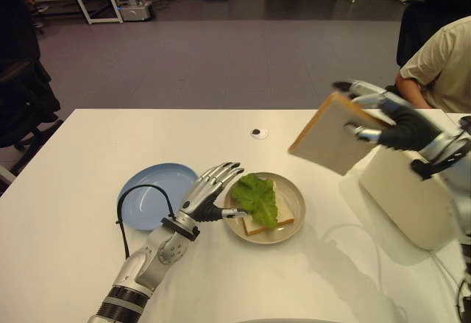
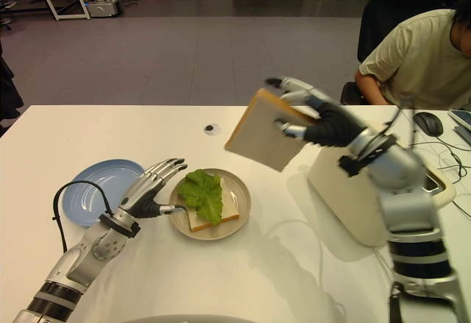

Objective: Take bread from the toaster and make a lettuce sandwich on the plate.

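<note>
Left hand [image 1: 210, 190] hovers open, fingers straight, above the table [image 1: 110, 139] beside the plate [image 1: 293, 190] holding a lettuce [image 1: 256, 196]-topped slice. Right hand [image 1: 397, 126] grasps the bread [image 1: 331, 143] aloft, toward the table's right edge by the toaster [image 1: 405, 198]. The bread is light, soft and crushable; it seems held by its far edge, which suits it.

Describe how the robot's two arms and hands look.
The left hand has slim silver fingers; a black cable loops from its wrist. The right hand has a black palm and silver fingers. The left arm and right arm are silver-grey with black ribbed bands.
</note>
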You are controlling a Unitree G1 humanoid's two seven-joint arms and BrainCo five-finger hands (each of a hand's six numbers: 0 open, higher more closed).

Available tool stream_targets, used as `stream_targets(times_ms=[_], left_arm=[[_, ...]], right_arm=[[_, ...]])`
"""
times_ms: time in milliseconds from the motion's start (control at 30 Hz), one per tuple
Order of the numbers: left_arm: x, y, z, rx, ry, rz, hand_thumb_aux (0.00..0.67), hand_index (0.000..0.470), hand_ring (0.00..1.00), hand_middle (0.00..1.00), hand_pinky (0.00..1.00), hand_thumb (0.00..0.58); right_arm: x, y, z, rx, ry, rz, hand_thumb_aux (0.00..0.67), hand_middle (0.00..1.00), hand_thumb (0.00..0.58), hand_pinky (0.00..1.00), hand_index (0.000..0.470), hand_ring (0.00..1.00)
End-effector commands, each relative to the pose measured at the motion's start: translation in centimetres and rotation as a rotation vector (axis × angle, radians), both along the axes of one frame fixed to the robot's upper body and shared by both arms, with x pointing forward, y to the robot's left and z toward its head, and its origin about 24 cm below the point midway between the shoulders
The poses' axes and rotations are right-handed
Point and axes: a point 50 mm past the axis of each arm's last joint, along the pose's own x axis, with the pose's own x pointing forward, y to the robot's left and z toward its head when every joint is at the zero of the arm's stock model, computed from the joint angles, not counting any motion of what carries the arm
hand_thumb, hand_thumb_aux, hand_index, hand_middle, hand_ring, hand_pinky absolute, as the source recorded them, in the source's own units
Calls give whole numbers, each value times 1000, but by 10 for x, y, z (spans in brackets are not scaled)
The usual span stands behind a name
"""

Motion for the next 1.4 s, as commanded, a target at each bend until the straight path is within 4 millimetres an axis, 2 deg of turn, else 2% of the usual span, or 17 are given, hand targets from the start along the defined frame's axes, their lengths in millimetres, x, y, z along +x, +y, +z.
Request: stream_targets(times_ms=[33,133,333,467,600,833,867,900,933,967,1000,1267,1400], left_arm=[[6,13,11,-93,-38,48,0,0,0,0,0,0],[8,16,11,-119,-37,55,0,0,0,0,0,0],[9,16,7,-131,-16,44,0,0,0,0,0,0],[9,14,6,-131,-7,30,0,0,0,0,0,0],[8,12,5,-130,1,17,0,0,0,0,0,0],[5,6,1,-116,20,-20,0,0,0,0,0,0],[5,5,0,-110,24,-33,0,0,0,0,0,0],[4,3,0,-99,29,-48,0,0,0,0,0,0],[3,3,0,-92,31,-57,0,0,0,0,0,0],[3,2,0,-85,33,-63,0,0,0,0,0,0],[2,2,0,-81,33,-66,0,0,0,0,0,0],[1,5,1,-72,33,-61,0,0,0,0,0,0],[1,5,2,-71,29,-60,0,0,0,0,0,0]], right_arm=[[16,45,-45,-69,-71,16,670,0,580,0,470,0],[22,71,-68,-104,-178,37,670,0,580,0,470,0],[24,101,-90,-284,-451,128,670,0,580,0,470,0],[29,106,-104,-416,-598,144,670,0,580,0,470,0],[21,107,-126,-505,-659,218,670,0,580,0,470,0],[6,103,-142,-492,-634,287,670,0,580,0,470,0],[3,102,-146,-502,-622,298,644,0,579,0,452,0],[1,99,-149,-514,-608,305,436,0,509,0,306,0],[0,97,-151,-522,-599,307,365,0,460,0,256,0],[0,95,-152,-527,-593,306,179,0,268,0,125,0],[-1,93,-152,-528,-583,303,0,0,0,0,0,0],[-3,88,-142,-475,-541,286,0,0,0,0,0,0],[-1,85,-128,-441,-547,252,0,0,0,0,0,0]])
